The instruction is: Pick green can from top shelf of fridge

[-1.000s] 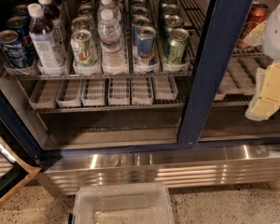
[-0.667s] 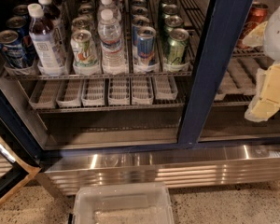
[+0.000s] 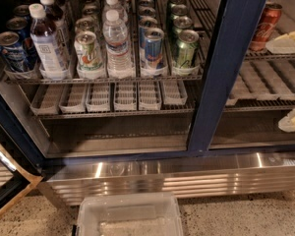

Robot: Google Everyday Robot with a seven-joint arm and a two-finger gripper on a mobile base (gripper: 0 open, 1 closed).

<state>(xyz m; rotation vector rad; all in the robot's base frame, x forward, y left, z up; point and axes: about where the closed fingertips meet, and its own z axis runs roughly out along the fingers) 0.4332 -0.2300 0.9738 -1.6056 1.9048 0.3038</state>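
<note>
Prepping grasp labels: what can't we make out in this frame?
Camera view:
1. claw: sits at the right edge, which cuts it off; only pale parts show.
2. green can: the cans behind it in its lane are mostly hidden by it.
3. top shelf: its back is cut off by the upper edge.

Single camera view, one only: set high and close before the fridge (image 3: 226, 82), facing steeply down and inward through its open left side onto the top shelf (image 3: 103, 78), the ribbed base panel (image 3: 187, 177) and floor below; gripper (image 3: 292, 117) before the fridge's right door, at frame edge.
</note>
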